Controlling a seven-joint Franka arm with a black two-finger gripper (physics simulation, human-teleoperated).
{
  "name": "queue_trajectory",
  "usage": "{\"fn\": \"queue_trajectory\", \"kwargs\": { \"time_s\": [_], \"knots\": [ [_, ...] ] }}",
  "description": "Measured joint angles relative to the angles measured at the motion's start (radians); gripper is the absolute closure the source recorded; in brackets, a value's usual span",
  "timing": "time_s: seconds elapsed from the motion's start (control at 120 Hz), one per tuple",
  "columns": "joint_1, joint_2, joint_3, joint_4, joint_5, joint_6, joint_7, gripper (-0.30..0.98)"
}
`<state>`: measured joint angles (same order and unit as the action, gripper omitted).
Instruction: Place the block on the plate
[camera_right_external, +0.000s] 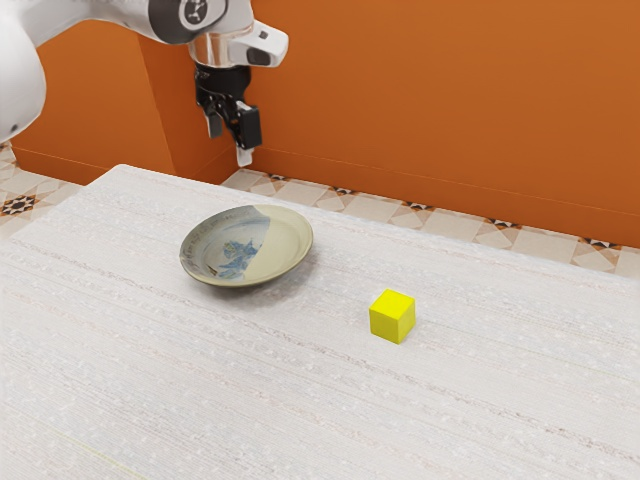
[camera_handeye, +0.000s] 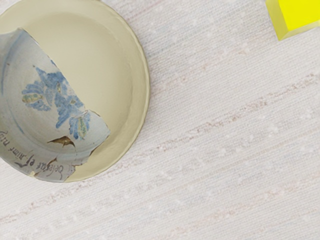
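Brightly yellow, the cubic block (camera_right_external: 392, 316).

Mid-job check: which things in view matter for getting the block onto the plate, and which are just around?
Part of the job:
- yellow cube-shaped block
- round beige ceramic-look plate with a blue floral patch
- black two-finger end effector

Just around:
- whitish, streaked table, only the support
- plain orange wall
- patterned tile floor

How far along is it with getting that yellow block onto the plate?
Nothing looks done yet: the yellow block sits on the table, apart from the plate. Nothing is in hand: the claw hangs raised, open and empty. Left to do: grip the block, lift it and set it on the plate.
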<state>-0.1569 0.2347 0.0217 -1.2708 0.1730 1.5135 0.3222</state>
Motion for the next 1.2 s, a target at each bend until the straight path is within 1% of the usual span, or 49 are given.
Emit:
{"fn": "queue_trajectory", "kwargs": {
  "time_s": [0.2,0.4,0.525,0.633,0.733,0.817,0.967,1.033,1.2],
  "knots": [
    [0.001,0.011,-0.008,-0.004,-0.001,0.027,0.026,0.00],
    [0.000,0.096,-0.043,-0.004,-0.011,0.079,0.044,0.00],
    [0.000,0.130,-0.065,-0.004,-0.061,0.126,0.053,0.00],
    [-0.004,0.153,-0.100,-0.015,-0.085,0.161,0.059,0.00],
    [-0.016,0.179,-0.104,-0.060,-0.136,0.209,0.064,0.00],
    [-0.036,0.195,-0.104,-0.099,-0.162,0.235,0.066,0.00],
    [-0.063,0.244,-0.109,-0.102,-0.215,0.290,0.070,0.00],
    [-0.067,0.275,-0.110,-0.096,-0.250,0.329,0.071,0.00],
    [-0.074,0.333,-0.106,-0.094,-0.368,0.447,0.074,0.00]
  ]
}}
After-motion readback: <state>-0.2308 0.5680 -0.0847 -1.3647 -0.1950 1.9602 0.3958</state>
